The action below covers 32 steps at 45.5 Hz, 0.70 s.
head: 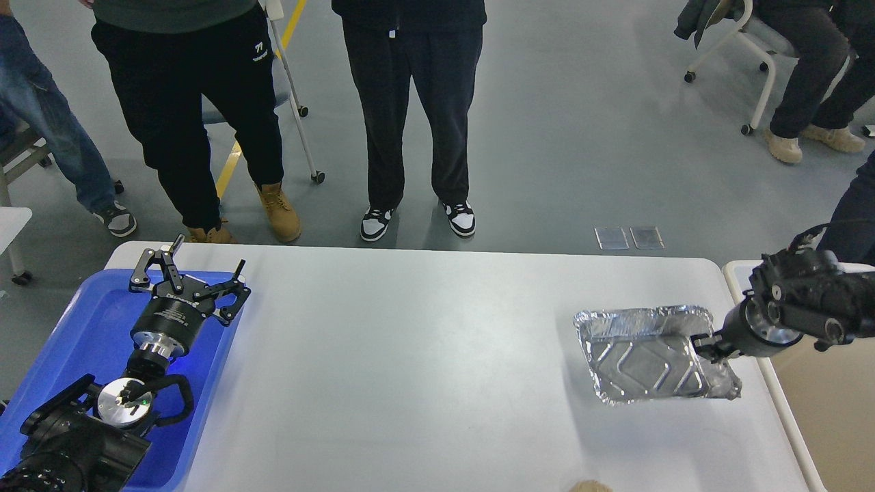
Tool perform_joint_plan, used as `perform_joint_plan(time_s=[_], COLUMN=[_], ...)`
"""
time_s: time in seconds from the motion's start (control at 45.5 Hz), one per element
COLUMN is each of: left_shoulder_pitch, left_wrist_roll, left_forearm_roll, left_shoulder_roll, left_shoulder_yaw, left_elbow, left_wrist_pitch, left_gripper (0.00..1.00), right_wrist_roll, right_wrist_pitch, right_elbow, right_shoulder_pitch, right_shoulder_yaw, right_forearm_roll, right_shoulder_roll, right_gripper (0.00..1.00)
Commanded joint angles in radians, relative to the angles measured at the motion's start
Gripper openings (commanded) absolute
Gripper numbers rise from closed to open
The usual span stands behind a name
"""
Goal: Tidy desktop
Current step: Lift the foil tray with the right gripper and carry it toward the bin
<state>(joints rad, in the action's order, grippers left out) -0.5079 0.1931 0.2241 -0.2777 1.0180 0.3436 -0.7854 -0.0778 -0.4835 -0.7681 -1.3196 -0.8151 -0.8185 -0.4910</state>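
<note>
A crinkled silver foil tray (pixel 646 355), rectangular with a ribbed base and a rolled rim, hangs tilted above the right end of the matte white table (pixel 410 355), casting a soft shadow on the surface below it. The right gripper (pixel 704 344) reaches in from the right edge, its dark fingers clenched on the tray's right rim. Across the table, the left gripper (pixel 188 277) hovers over a glossy blue plastic tray (pixel 82 321) that sits at the table's left end; its black linkage fingers are spread wide and hold nothing. The tabletop is smooth, with rounded far corners, and fills much of the lower half of the view; the broad middle stretch between the two arms lies open. A beige rimmed bin (pixel 827 403) stands just beside the table's right edge, under the right arm. Beyond the far edge, onlookers (pixel 410 102) in dark trousers stand on a grey floor.
</note>
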Motion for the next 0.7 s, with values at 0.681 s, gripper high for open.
perform_joint_plan(time_s=[0.681], left_shoulder_pitch=[0.000], left_wrist_roll=[-0.001], left_forearm_roll=[-0.002], left_shoulder_roll=[-0.002], left_shoulder_yaw=[-0.001], left_elbow=[0.000], left_wrist_pitch=[0.000], left_gripper=[1.00], right_wrist_roll=[0.003], right_wrist_pitch=[-0.302], right_elbow=[-0.251], right_shoulder_pitch=[-0.748], right_shoulder_yaw=[-0.176], right_forearm_roll=[-0.025], right_shoulder_roll=[-0.215], right_gripper=[0.00])
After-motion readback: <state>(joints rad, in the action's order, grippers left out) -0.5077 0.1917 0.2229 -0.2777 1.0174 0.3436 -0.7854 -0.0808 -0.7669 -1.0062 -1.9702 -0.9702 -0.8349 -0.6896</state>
